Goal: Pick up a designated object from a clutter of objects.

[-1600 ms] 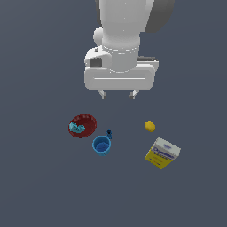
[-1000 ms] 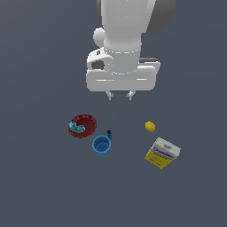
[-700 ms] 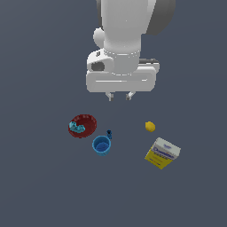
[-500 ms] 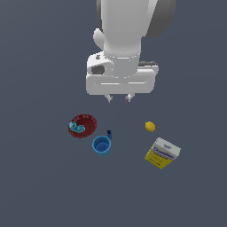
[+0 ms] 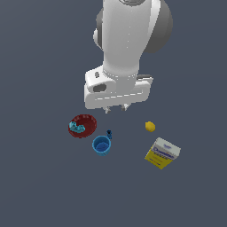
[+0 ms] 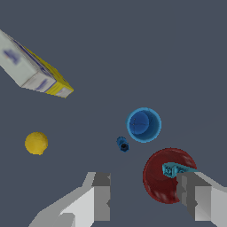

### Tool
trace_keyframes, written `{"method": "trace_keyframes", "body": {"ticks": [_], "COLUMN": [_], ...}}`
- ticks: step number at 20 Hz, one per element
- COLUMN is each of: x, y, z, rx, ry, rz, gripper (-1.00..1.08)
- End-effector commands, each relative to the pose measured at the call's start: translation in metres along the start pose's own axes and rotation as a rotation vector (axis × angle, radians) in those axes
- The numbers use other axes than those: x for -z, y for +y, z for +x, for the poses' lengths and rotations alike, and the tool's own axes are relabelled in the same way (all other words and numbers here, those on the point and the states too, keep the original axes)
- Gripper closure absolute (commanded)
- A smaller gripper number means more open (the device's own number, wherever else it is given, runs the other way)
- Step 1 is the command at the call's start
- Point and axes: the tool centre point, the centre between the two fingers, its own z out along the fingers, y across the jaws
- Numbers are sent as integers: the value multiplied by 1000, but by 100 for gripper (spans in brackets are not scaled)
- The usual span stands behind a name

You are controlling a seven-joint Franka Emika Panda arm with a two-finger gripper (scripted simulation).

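Observation:
The small bright blue cup [image 5: 101, 145] stands upright on the dark floor, and it also shows in the wrist view [image 6: 143, 124]. My gripper [image 5: 115, 108] hangs above and behind it, apart from it, open and empty; its two fingers [image 6: 102, 195] show in the wrist view. The dark red bowl [image 5: 82, 126] holds a teal item [image 6: 174, 169] and sits to the cup's left in the exterior view. A tiny dark blue piece [image 5: 109, 133] lies just beside the cup. The lemon [image 5: 150, 127] and the yellow-and-white box [image 5: 162, 153] lie to the exterior view's right.
The white arm body [image 5: 126, 48] fills the upper middle of the exterior view. In the wrist view the box [image 6: 33, 71], the lemon [image 6: 36, 142], the dark blue piece [image 6: 123, 143] and the red bowl [image 6: 166, 177] all show.
The arm has moved slowly down and slightly to the exterior view's left, toward the objects. The gripper has stayed open. No object has moved.

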Motion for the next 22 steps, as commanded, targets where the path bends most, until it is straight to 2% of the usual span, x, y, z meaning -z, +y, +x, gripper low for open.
{"method": "trace_keyframes", "body": {"ticks": [1, 12, 22], "x": [-11, -65, -119], "y": [5, 27, 46], "z": [6, 29, 45], "rx": [70, 401, 705], "ry": [-17, -103, -194], "rz": [-15, -70, -97], "gripper": [-20, -20, -20]}}
